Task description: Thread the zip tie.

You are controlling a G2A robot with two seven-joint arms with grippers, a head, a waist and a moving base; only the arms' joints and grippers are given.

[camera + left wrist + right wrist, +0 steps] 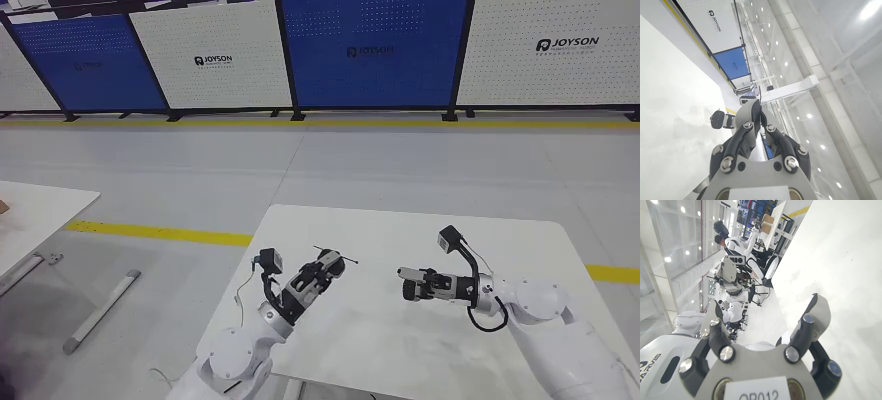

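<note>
Above the white counter, the left pincer is clamped on the thin black zip tie, I'd guess to offer up a free end. The tie's long axis runs sideways, one end aimed toward the right pincer, which is spread wide, empty and well apart.

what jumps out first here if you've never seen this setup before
The left tool draws the eye first: held above the white table, it is shut on a thin black zip tie whose end sticks out past its fingertips. Facing it across the table, the right tool is open, with nothing between its fingers.
</note>
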